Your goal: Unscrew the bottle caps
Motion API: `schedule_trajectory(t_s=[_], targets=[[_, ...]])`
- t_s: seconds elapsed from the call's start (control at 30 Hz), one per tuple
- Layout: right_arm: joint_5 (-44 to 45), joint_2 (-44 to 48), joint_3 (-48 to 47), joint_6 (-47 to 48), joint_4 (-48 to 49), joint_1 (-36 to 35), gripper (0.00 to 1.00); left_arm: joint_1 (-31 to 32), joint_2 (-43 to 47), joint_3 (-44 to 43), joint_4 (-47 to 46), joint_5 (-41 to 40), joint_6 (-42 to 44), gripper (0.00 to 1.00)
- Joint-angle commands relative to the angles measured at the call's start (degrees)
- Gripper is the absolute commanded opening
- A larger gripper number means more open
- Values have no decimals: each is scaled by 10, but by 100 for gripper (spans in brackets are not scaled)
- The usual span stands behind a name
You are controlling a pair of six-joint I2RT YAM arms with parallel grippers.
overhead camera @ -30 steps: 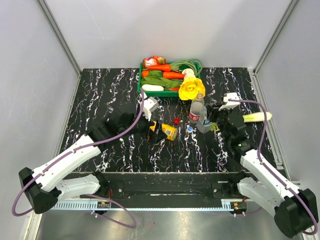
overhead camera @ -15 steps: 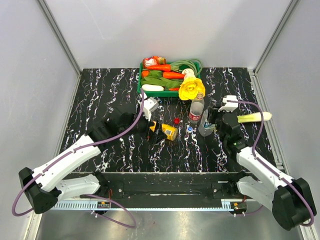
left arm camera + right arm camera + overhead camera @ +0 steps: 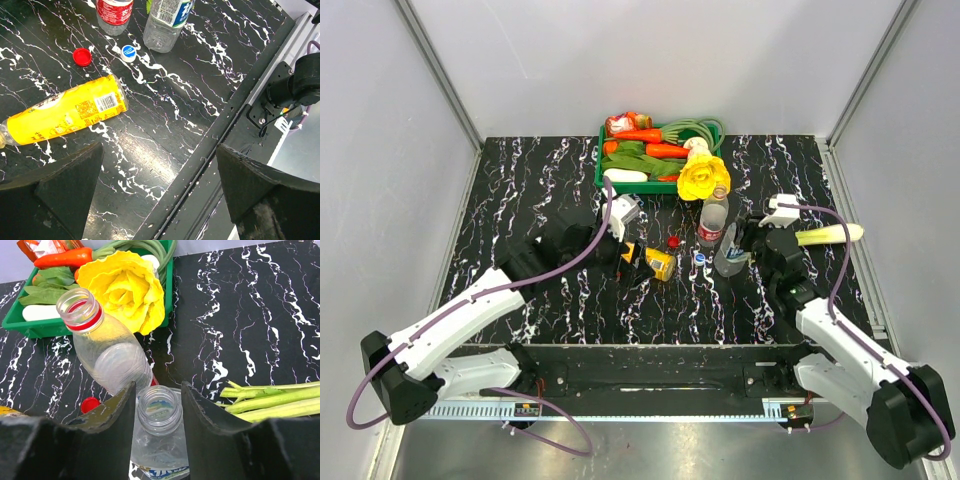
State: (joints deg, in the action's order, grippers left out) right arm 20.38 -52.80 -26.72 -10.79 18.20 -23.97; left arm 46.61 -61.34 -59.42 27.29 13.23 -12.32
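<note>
Bottles are counted as three: the red-labelled bottle [image 3: 712, 222] and the blue-labelled bottle [image 3: 731, 255] are uncapped, and the yellow bottle [image 3: 658, 264] is laid flat. Two loose caps, the red cap [image 3: 673, 241] and the blue cap [image 3: 700, 258], are seen on the black marbled table [image 3: 540, 190], which is walled in grey. Label print cannot be read. The left gripper [image 3: 157, 155] is spread wide. The right gripper [image 3: 158, 395] is set around the blue-labelled neck; whether it is clamped cannot be told.

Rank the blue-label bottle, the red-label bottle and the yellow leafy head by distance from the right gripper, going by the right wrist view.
1. Blue-label bottle: between the right gripper fingers.
2. Red-label bottle: just beyond, to the left.
3. Yellow leafy head: farthest, by the green tray.
</note>
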Motion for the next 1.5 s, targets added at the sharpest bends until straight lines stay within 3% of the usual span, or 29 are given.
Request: schedule_trajectory(t_s=[0.0,0.13,0.43,0.63,0.93,1.33,1.47], targets=[[-3,16,-31,0,-13,1,48,-2,5,-3,-23,-14,-12,99],[-10,27,-38,-1,-23,1,61,-4,10,-1,-21,-20,-15,99],[-60,73,-61,11,-40,1,79,-13,11,8,-16,-41,-41,99],[-124,82,-95,21,-60,1,98,-40,-2,25,-16,-60,-89,99],[-227,46,-183,-20,-146,1,100,-85,-41,54,-22,-88,-200,99],[-416,-67,-252,-86,-164,-3,100,-129,-135,70,-48,-60,-289,99],[-442,-122,-279,-86,-178,-22,92,-160,-136,92,-60,-35,-297,99]])
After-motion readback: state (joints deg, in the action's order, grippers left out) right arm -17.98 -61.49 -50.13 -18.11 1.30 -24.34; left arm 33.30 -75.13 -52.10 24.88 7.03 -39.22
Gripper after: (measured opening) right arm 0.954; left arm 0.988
